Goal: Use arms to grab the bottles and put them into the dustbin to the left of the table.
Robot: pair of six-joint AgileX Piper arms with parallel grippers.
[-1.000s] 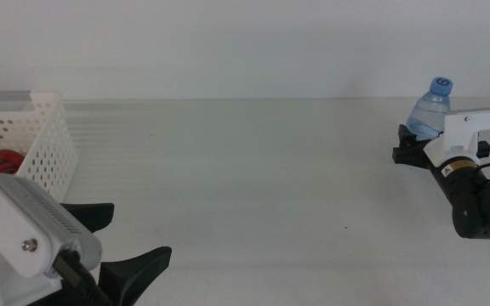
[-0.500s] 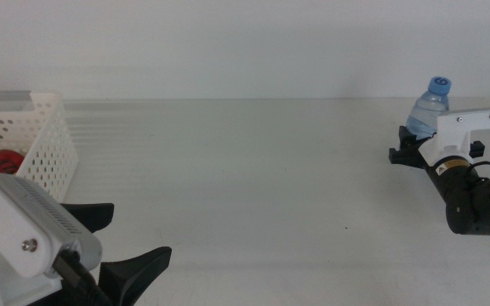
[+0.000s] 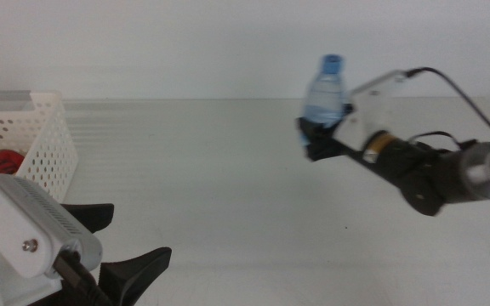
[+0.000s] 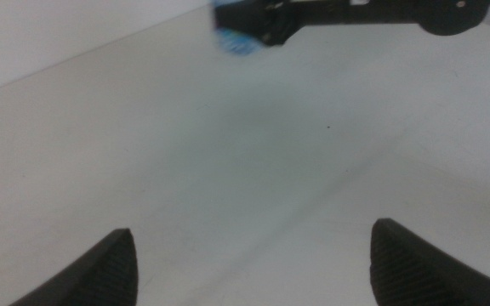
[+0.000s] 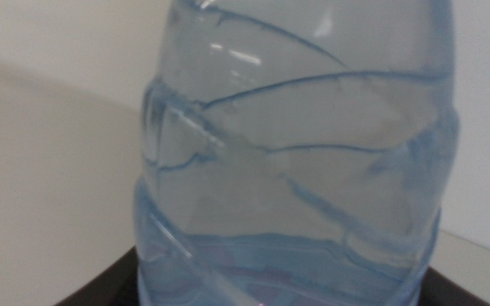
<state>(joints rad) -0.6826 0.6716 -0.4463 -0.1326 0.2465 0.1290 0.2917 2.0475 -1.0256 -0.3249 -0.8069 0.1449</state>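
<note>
No words, brands, numbers or signs can be read in any view. The water bottle (image 3: 324, 95) is of clear, blue-tinted plastic, but it is too blurred to make out whether it has any label or print. The white basket (image 3: 32, 140) shows only plain rows of holes.

A: How much of the counter (image 3: 228, 170) lies open?

B: The broad stretch between the white dustbin (image 3: 32, 140) at the far left and the right pincer (image 3: 317, 140) is bare.

A: What stands in the way?

B: The right pincer, clamped on the water bottle (image 3: 324, 93), is raised above the counter right of centre, its arm stretching back to the right edge. The left pincer (image 3: 117, 246) waits high at the near left, jaws spread, just in front of the dustbin.

A: And the dustbin itself?

B: Open-topped, with a red thing (image 3: 5, 161) showing inside.
</note>
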